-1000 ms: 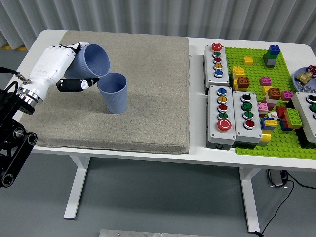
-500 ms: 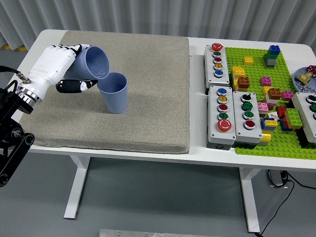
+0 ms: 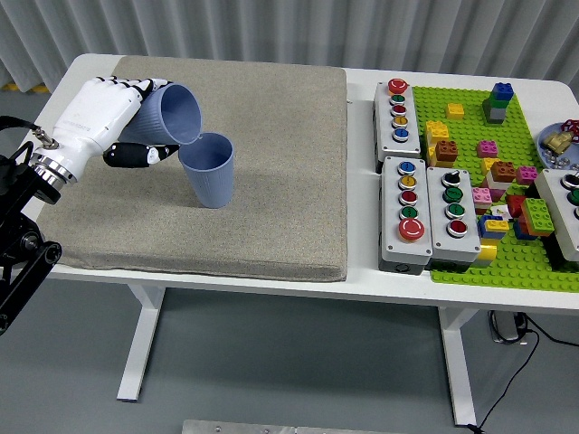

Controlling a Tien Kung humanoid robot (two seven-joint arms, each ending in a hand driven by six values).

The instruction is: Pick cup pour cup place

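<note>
While the left hand (image 3: 104, 113) grips the tilted cup (image 3: 172, 113), its mouth points down-right, lip just over the rim of the upright cup (image 3: 209, 170) beside it.

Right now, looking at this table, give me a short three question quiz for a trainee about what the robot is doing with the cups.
1. True or false: the left hand holds the tilted blue cup with its mouth turned toward the upright blue cup.
2. What does the upright blue cup stand on? A) the green brick baseplate B) the grey mat C) a button box
3. Fill in: the button boxes lie to the ____ of the grey mat in the picture.

Key: 1 true; 2 B; 3 right
</note>
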